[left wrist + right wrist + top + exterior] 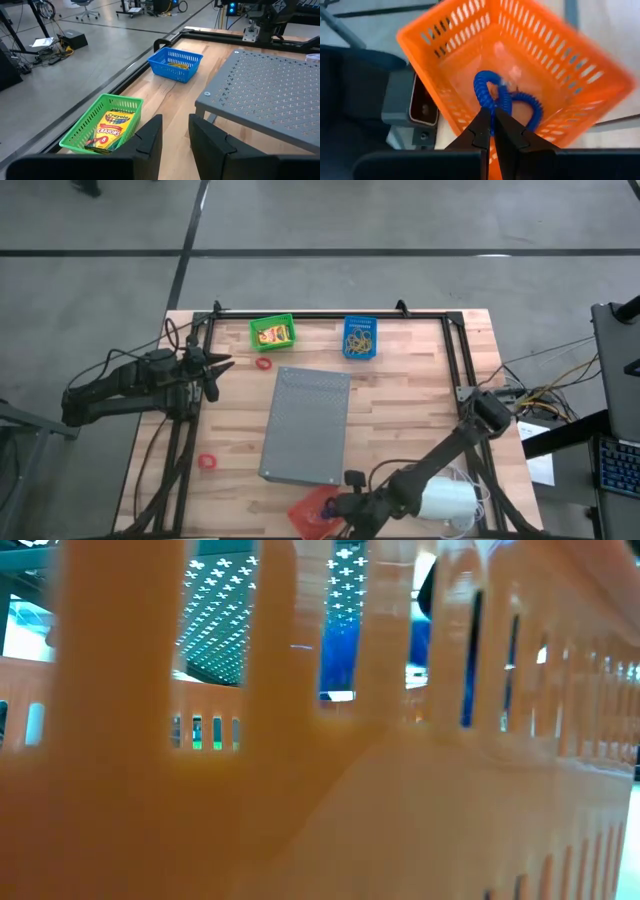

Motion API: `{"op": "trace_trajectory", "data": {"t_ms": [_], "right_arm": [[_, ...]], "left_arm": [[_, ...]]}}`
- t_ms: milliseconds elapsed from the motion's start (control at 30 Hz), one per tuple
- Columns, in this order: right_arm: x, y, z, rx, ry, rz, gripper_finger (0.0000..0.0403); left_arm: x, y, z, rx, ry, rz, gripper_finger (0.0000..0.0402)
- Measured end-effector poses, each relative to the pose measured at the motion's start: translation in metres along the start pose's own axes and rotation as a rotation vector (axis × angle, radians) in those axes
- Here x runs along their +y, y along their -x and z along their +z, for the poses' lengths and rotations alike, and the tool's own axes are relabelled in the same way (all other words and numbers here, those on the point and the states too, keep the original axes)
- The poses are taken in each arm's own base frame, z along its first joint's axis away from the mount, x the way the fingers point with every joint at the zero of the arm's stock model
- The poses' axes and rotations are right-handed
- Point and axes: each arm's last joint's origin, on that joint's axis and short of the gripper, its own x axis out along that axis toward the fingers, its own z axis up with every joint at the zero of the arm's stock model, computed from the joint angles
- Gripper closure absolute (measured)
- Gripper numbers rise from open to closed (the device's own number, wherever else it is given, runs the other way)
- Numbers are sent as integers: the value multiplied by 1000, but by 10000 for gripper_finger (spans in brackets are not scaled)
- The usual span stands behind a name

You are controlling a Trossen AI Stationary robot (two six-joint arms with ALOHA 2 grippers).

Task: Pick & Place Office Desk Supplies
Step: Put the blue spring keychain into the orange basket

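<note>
My right gripper [492, 131], pressed together on 1 blue coiled rubber ring [496, 96], hangs over the orange slotted plastic basket [570, 70], bottom-centre in the high view; my left gripper [175, 131], slightly spread and empty, waits at left.

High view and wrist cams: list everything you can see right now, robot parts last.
green basket: one, far edge of table, holds a yellow crayon box
blue basket: one, far edge, right of the green one, tan rubber bands inside
orange basket: one, near edge, blue coiled ring inside
red rings: two, one by the green basket, one near left
grey perforated slab: one, centre
white cylinder: one, near right
left gripper: slightly open, empty, beside the green basket
right gripper: shut, over the orange basket
</note>
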Motion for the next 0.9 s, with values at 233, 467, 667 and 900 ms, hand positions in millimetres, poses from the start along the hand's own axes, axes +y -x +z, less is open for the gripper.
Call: {"op": "trace_trajectory", "data": {"t_ms": [233,467,667,900], "right_arm": [[-5,-10,0,38,-30,14,394],[-5,-9,1,32,-32,10,394],[-6,-9,3,29,-31,8,394],[-7,-9,3,12,-25,-12,394]], "left_arm": [[0,0,0,0,0,0,303],[0,0,0,1,0,0,303],[0,0,0,1,0,0,303],[0,0,0,1,0,0,303]]}}
